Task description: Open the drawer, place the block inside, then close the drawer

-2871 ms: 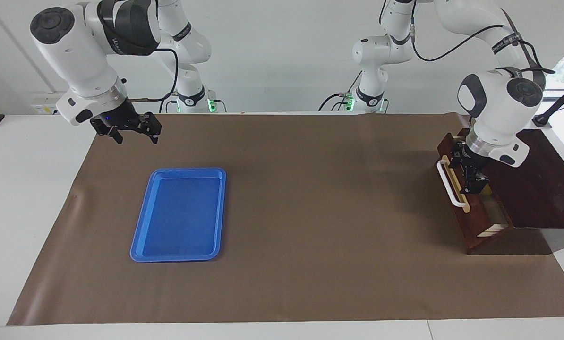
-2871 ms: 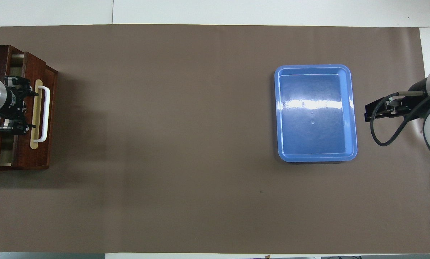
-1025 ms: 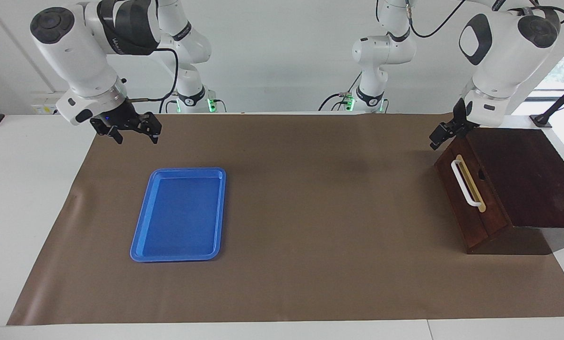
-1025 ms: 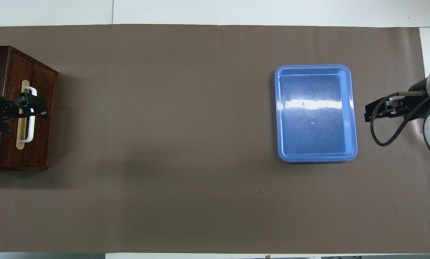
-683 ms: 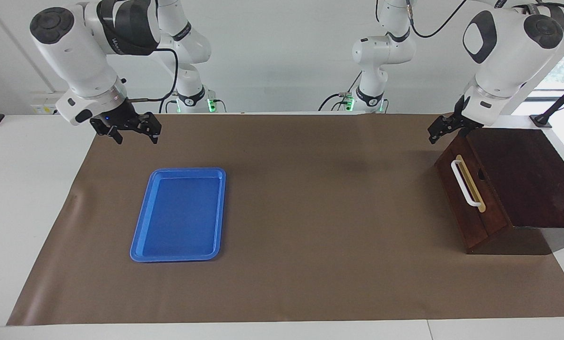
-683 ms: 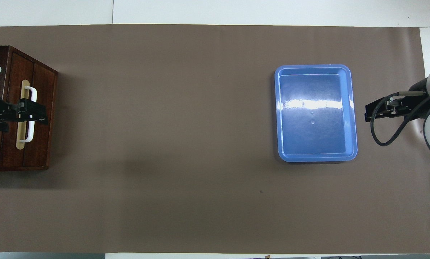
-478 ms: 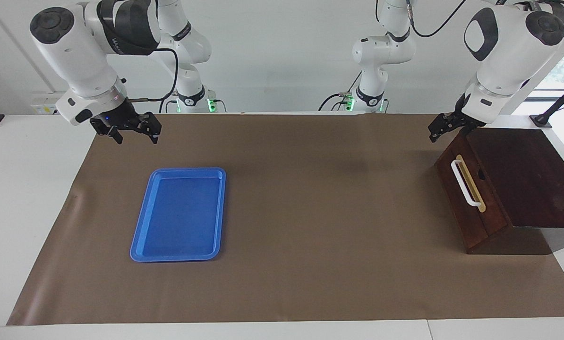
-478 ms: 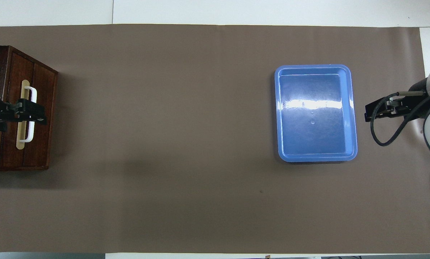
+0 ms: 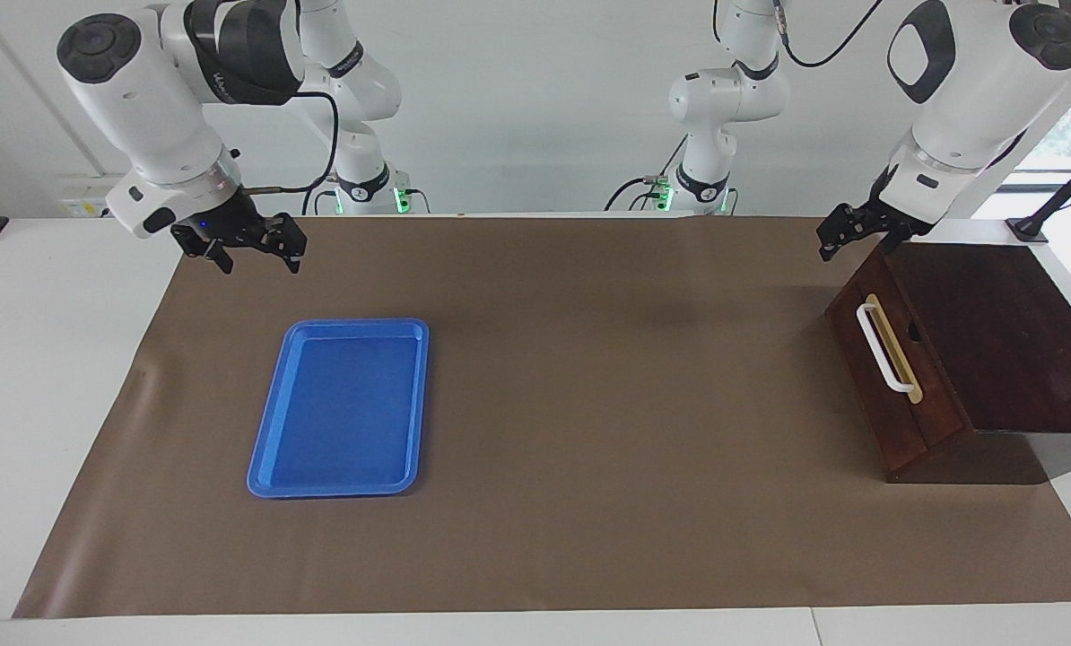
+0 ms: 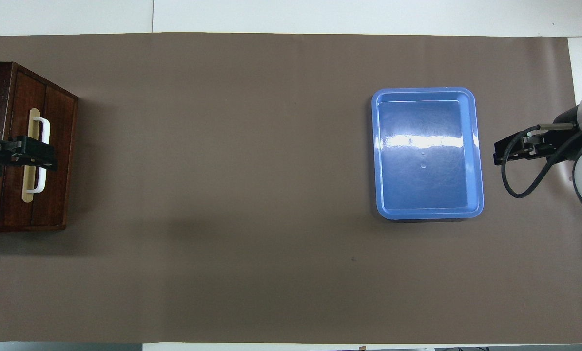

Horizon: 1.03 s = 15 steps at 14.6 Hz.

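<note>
**Drawer shut, both hands empty**

Nearest the robots, our right hand (image 9: 250, 249) waits in the air over the brown mat (image 9: 589, 404), spread wide and empty, just short of the blue tray (image 9: 271, 453). Our left hand (image 9: 845, 235) hangs above the wooden box (image 9: 993, 332), wide and empty too, clear of the white bar handle (image 9: 883, 348). The drawer (image 9: 876, 395) sits flush. We see no block anywhere; presumably it lies inside, hidden.
</note>
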Each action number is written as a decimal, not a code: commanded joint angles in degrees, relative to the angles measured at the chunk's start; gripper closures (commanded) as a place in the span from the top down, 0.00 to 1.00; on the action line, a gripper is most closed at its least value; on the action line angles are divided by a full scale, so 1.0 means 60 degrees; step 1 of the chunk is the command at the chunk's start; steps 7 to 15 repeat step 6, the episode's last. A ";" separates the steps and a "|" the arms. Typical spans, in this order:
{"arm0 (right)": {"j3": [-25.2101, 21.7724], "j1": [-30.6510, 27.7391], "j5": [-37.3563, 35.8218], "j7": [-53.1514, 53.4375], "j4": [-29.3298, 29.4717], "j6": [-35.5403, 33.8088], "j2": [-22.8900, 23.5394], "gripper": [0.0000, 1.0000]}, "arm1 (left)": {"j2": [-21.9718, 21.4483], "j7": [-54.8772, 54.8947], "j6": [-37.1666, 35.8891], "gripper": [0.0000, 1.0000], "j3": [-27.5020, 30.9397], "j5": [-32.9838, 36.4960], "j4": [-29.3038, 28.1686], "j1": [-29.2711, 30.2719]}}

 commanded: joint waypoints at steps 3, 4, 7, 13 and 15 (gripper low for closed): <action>0.0099 -0.0307 -0.0140 -0.0145 -0.0233 0.0196 -0.0226 1.00 | 0.0099 0.0505 -0.0232 1.00 0.0009 -0.0026 0.0274 0.0006; 0.0099 -0.0337 -0.0125 -0.0073 -0.0233 0.0196 -0.0226 1.00 | 0.0128 0.0565 -0.0262 1.00 0.0009 -0.0040 0.0391 0.0006; 0.0099 -0.0308 -0.0125 -0.0057 -0.0233 0.0182 -0.0226 1.00 | 0.0085 0.0581 0.0000 1.00 0.0009 -0.0128 0.0290 0.0006; 0.0099 -0.0308 -0.0125 -0.0057 -0.0233 0.0182 -0.0226 1.00 | 0.0085 0.0581 0.0000 1.00 0.0009 -0.0128 0.0290 0.0006; 0.0099 -0.0308 -0.0125 -0.0057 -0.0233 0.0182 -0.0226 1.00 | 0.0085 0.0581 0.0000 1.00 0.0009 -0.0128 0.0290 0.0006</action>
